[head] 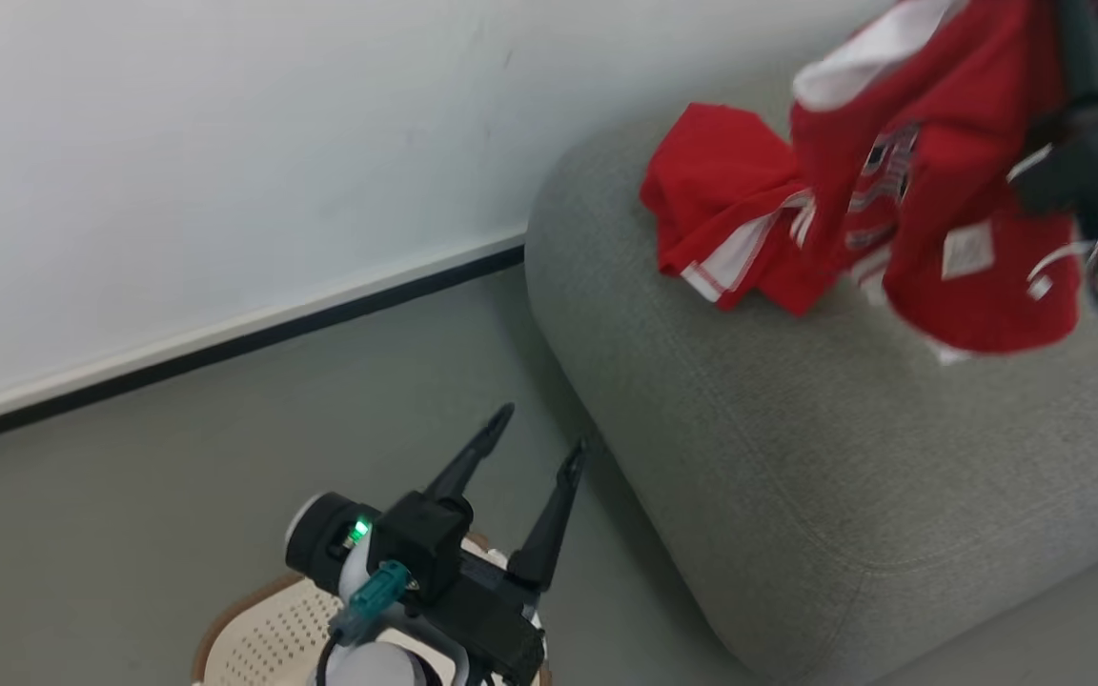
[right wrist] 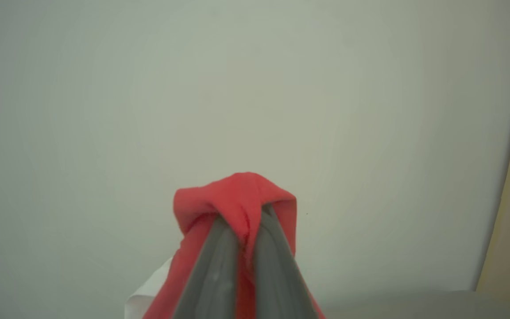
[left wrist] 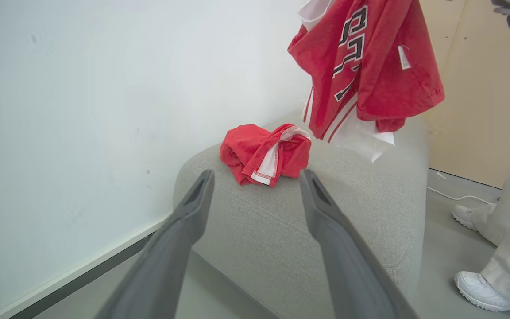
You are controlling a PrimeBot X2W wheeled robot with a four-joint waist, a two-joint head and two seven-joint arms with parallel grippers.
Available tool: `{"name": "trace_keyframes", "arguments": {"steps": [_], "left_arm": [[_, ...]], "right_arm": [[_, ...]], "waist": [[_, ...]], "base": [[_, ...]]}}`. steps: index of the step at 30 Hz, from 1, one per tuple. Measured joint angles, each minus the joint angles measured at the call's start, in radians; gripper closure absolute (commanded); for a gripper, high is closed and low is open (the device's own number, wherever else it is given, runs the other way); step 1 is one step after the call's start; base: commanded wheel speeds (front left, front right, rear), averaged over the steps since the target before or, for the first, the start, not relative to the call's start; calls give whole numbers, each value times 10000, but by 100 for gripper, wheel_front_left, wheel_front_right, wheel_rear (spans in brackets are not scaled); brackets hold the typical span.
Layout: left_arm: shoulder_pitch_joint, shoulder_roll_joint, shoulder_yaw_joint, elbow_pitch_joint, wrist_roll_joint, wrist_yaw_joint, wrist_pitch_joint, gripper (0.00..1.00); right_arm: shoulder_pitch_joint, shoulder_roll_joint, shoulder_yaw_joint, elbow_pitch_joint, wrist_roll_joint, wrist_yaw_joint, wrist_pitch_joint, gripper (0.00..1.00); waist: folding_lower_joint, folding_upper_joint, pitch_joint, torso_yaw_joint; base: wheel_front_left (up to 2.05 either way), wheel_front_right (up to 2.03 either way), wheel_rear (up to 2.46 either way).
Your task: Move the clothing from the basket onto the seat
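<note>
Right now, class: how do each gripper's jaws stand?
Left gripper: jaws open, empty.
Right gripper: jaws shut on the red garment.

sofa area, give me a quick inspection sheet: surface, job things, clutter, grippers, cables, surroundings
surface: grey seat, woven, rounded edge
job's things: crumpled garment lies on the seat; hanging garment dangles over the seat; basket on the floor, contents hidden
clutter: nothing seen
grippers: left gripper open, empty, above the basket; right gripper shut on the hanging garment
cables: white cable on the floor beyond the seat
surroundings: white wall, grey floor, a person's white shoes beside the seat
</note>
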Motion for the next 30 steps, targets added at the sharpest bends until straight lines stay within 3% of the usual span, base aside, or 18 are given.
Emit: {"name": "trace_keyframes", "arguments": {"steps": [17,25,30], "left_arm": [[-831,573,337,-1482,510,174,439,0],[-1417,671,368,-2111,696,176,673,0],[-1886,660,339,-2215,811,173,796,0]], "right_arm": [[-3285,-1574,-1007,1843,-167,-537,548,100],[-3659,-1866,-1258,2579,-132,-894,650,100],[-3546,-1582,-1064,3154,-209,-1009,658,100]], "waist": [[0,0,2030,1561],[0,1,3154,2097],[1,1,3845,2311]], "base": [[0,0,0],[0,0,0],[0,0,0]]}}
